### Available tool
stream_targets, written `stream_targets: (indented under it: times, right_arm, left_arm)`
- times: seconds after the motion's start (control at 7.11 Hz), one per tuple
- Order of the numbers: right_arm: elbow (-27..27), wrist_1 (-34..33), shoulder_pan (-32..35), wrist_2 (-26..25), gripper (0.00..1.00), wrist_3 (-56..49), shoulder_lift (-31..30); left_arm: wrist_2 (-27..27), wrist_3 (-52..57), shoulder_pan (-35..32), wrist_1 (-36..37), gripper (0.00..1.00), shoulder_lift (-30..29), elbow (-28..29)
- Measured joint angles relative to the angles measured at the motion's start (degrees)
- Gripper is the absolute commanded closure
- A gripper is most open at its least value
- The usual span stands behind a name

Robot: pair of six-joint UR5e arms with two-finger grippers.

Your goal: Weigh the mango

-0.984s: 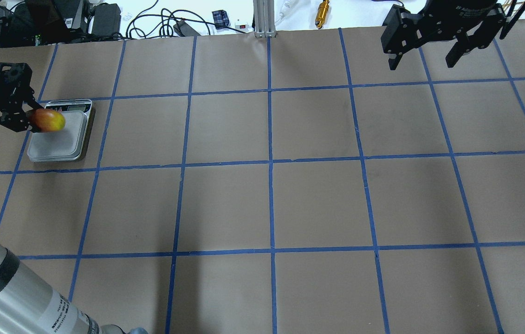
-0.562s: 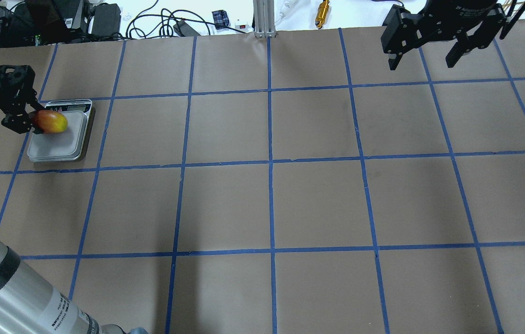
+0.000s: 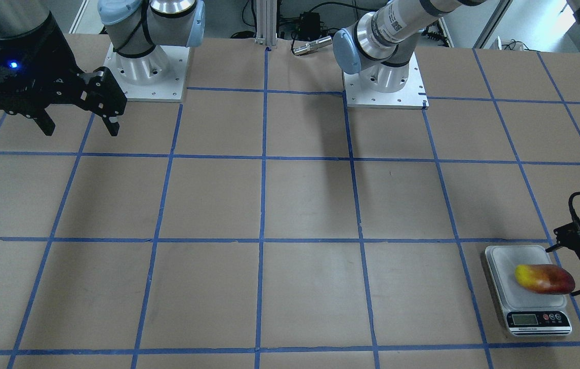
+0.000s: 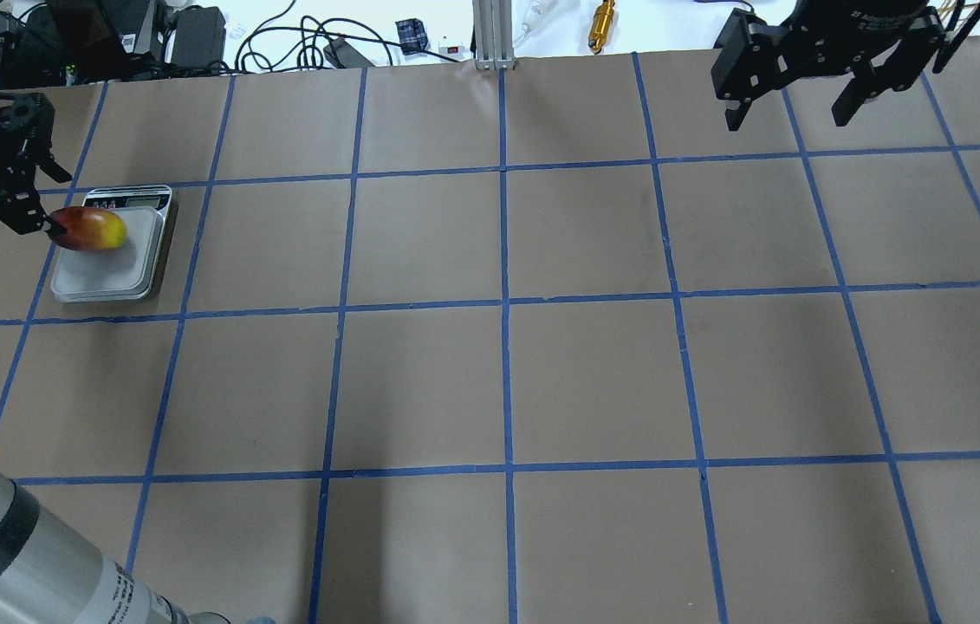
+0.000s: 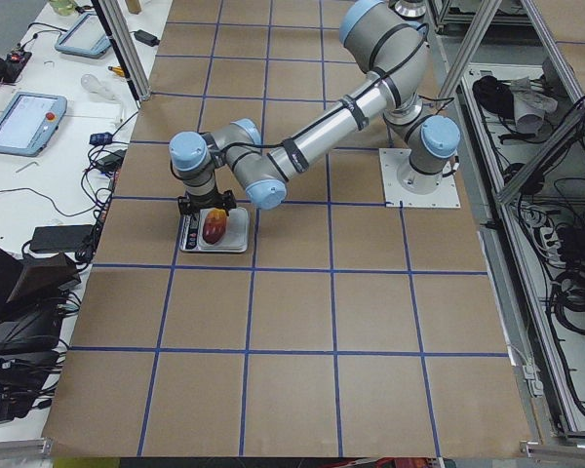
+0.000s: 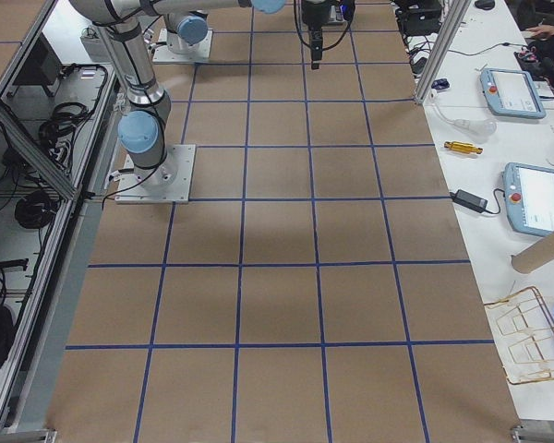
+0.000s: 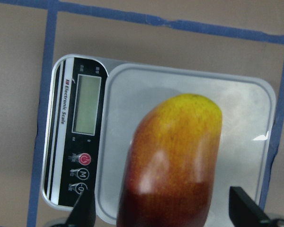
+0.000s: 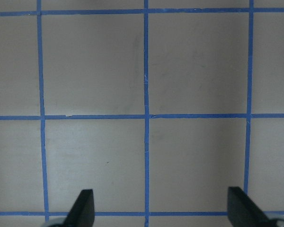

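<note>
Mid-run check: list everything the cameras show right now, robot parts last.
mango: 1, red-orange with yellow end, lying on the scale's platform
scale: 1, silver with black display strip, table's far left
table: 1, brown with blue tape grid
brass cylinder: 1, gold, on the white bench beyond the table
pendants: 2, grey-blue, same bench
left arm: 1, silver, reaching to the scale
right arm: 1, silver, over the table's far right
left fingers: 2, black, open, either side of the mango, gaps showing
right fingers: 2, black, open, over bare table
</note>
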Motion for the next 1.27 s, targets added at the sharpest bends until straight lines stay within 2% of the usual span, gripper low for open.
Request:
stream_targets:
  times: [0.42,0.7,0.98,1.27]
  right_arm:
    - [0.0,0.0,0.05,-0.06,0.0,0.0,0.0]
    - [0.0,0.0,0.06,-0.01,0.0,0.0,-0.03]
    - [0.0,0.0,0.06,-0.06,0.0,0.0,-0.06]
    - [0.0,0.0,0.06,-0.03,0.0,0.0,-0.04]
  left_arm:
    - [0.15,-13.6,-0.61,-14.22,0.0,13.04,-0.17]
    - [-0.38,-28.35,-1.02,-24.02,0.0,22.03,-1.07]
    - [-0.33,-45.7,-3.73,-27.46,0.0,28.6,-4.25]
    - [-0.51,-62.21,-9.89,-27.89,0.0,32.24,-7.3]
